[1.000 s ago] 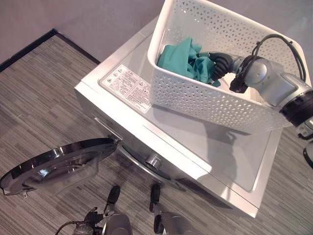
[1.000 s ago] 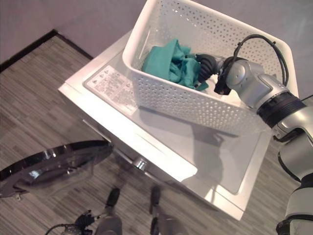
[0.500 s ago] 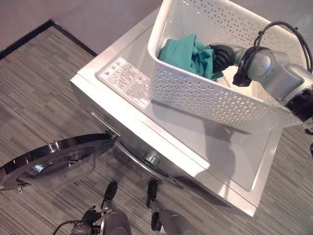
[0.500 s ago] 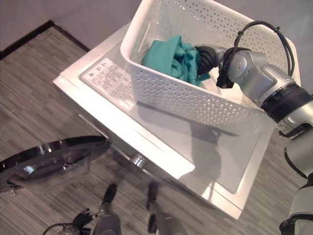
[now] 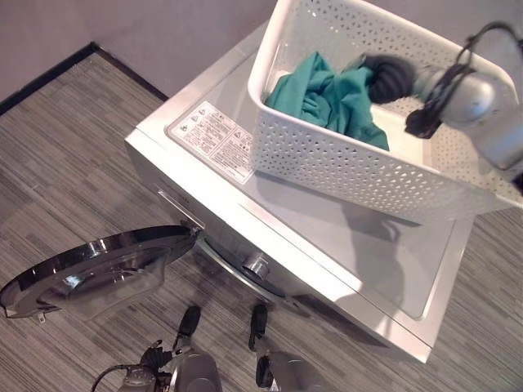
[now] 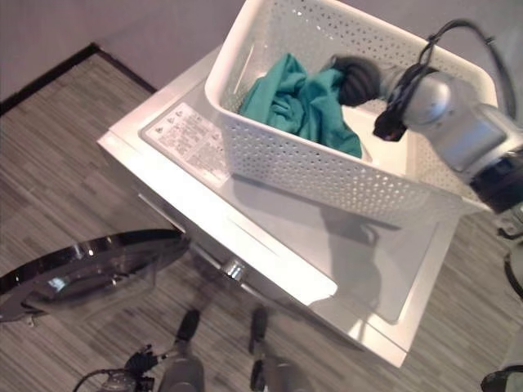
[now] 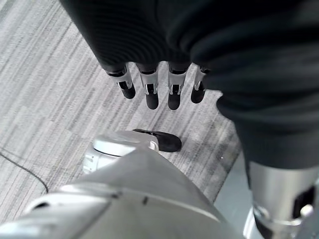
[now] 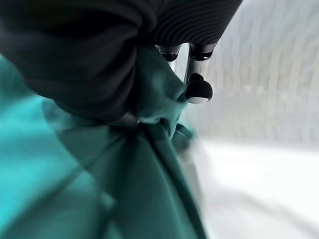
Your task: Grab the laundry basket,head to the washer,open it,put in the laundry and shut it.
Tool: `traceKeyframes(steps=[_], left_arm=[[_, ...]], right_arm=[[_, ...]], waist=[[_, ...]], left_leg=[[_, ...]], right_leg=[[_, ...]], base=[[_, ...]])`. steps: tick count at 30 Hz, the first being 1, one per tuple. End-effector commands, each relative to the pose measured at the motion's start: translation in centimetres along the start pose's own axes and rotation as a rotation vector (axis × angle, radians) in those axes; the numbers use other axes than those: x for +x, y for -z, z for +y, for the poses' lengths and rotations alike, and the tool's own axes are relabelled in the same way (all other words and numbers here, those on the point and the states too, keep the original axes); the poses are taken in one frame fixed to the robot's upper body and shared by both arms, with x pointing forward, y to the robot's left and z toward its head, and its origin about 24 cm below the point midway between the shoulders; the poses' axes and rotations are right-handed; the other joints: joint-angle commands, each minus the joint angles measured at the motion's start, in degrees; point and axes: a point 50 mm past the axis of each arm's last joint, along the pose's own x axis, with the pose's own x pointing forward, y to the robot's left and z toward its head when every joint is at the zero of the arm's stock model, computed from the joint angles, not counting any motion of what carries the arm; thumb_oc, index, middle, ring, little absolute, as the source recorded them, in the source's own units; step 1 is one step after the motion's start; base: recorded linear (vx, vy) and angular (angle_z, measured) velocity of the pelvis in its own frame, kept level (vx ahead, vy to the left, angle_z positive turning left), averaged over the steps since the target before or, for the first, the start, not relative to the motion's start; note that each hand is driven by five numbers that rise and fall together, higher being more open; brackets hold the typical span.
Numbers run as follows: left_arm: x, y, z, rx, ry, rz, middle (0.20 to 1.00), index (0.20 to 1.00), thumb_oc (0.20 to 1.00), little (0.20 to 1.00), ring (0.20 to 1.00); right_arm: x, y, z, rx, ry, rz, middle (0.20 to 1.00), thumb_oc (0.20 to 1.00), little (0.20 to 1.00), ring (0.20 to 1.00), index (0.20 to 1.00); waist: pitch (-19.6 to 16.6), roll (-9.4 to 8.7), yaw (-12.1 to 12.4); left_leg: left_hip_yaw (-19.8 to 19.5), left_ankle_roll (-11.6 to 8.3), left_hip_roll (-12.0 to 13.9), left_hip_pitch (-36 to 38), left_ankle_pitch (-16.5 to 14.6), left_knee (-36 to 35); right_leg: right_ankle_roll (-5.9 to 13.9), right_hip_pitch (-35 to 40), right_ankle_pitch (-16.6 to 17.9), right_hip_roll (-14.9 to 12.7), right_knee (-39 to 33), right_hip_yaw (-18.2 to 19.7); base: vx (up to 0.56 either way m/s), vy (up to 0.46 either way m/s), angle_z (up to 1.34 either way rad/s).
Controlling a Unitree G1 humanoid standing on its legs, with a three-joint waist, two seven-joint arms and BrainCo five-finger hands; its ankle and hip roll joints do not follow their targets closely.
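One white plastic laundry basket (image 5: 359, 163), rectangular, walls pierced all over with small holes, sits on the far right of the flat glossy top of the white washer (image 5: 327, 245). Holds a crumpled teal cloth (image 5: 327, 94), soft and folded, bunched toward the basket's left end and below the rim. Right hand (image 5: 386, 76), under its dark ribbed cover, reaches in from the right and meets the top of the cloth. Printed white label (image 5: 216, 140) stuck on the near left of the washer top. Round door (image 5: 94, 269), black-rimmed with a clear bulging window, swung wide open to the left over the grey striped floor (image 5: 65, 163). Small metal knob on the washer front, just right of the door hinge.

Same from the right eye: basket (image 6: 327, 171) on washer top (image 6: 270, 237), teal cloth (image 6: 302, 98) inside, right hand (image 6: 359, 79) at its upper edge, door (image 6: 82, 273) open at lower left.

From the left wrist: left hand (image 7: 149, 74) hangs over the grey striped floor (image 7: 45, 99), fingers straight and loose, holding nothing.

From the right wrist: right hand (image 8: 79, 59) closed on a bunch of teal cloth (image 8: 124, 189), folds gathered under the ribbed cover, dark fingertips (image 8: 198, 91) curled in beside it; pale perforated basket wall (image 8: 269, 74) beyond.
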Motion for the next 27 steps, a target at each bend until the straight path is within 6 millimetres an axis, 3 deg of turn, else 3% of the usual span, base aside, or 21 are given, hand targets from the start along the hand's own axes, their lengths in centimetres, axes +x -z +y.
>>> traceKeyframes(steps=[1,5,9,16,20,27], left_arm=[[-0.1,1.0,0.7,0.073,-0.014,0.042,1.0,1.0,1.0,1.0,1.0],[-0.3,2.1,0.9,0.084,-0.024,0.079,1.0,1.0,1.0,1.0,1.0],[-0.3,2.0,0.3,0.052,-0.022,0.07,1.0,1.0,1.0,1.0,1.0],[0.0,0.2,-1.0,0.085,0.006,-0.008,1.0,1.0,1.0,1.0,1.0],[0.1,-0.3,-0.9,0.098,-0.008,-0.018,1.0,1.0,1.0,1.0,1.0],[-0.5,-6.7,-1.7,0.135,0.045,-0.33,1.0,1.0,1.0,1.0,1.0]], right_arm=[[-2.3,0.5,-6.4,0.07,0.332,-0.006,0.2,0.2,0.2,0.2,0.2],[-3.9,0.6,-10.9,0.15,0.595,-0.014,0.2,0.2,0.2,0.2,0.2],[-4.9,0.1,-13.7,0.227,0.745,-0.037,0.2,0.2,0.2,0.2,0.2],[-5.8,0.6,-14.4,0.23,0.828,-0.02,0.2,0.2,0.2,0.2,0.2],[-6.0,0.5,-14.1,0.23,0.855,-0.055,0.2,0.2,0.2,0.2,0.2],[-8.9,0.3,-18.3,0.193,1.062,0.008,0.2,0.2,0.2,0.2,0.2]], waist=[[-3.72,0.41,-0.63],[-6.35,0.81,-1.16],[-8.49,1.46,-1.9],[-10.94,2.68,-3.61],[-11.52,2.44,-4.48],[-11.46,1.81,-5.28]], left_leg=[[4.91,1.81,1.82,5.3,-2.77,-0.59],[4.98,2.08,1.5,7.4,-3.85,-0.59],[5.5,2.42,1.21,9.28,-4.84,-0.59],[6.58,3.46,0.27,12.37,-6.51,-0.59],[7.62,3.92,-0.23,13.77,-7.27,-0.59],[9.46,5.46,-2.21,15.16,-7.89,-0.59]], right_leg=[[4.82,0.74,-10.49,-3.06,5.51,1.73],[4.96,2.5,-10.63,-3.63,5.6,1.78],[5.24,4.24,-10.41,-4.08,5.28,1.97],[5.89,6.28,-9.71,-4.88,5.17,3.2],[6.27,6.71,-9.08,-5.13,5.1,4.47],[7.71,6.06,-6.38,-6.42,5.05,7.16]], base=[[0.07,0.022,0.02],[0.08,0.033,0.01],[0.06,0.043,-0.02],[0.03,0.054,-0.08],[0.01,0.047,-0.17],[-0.03,0.085,-0.22]])
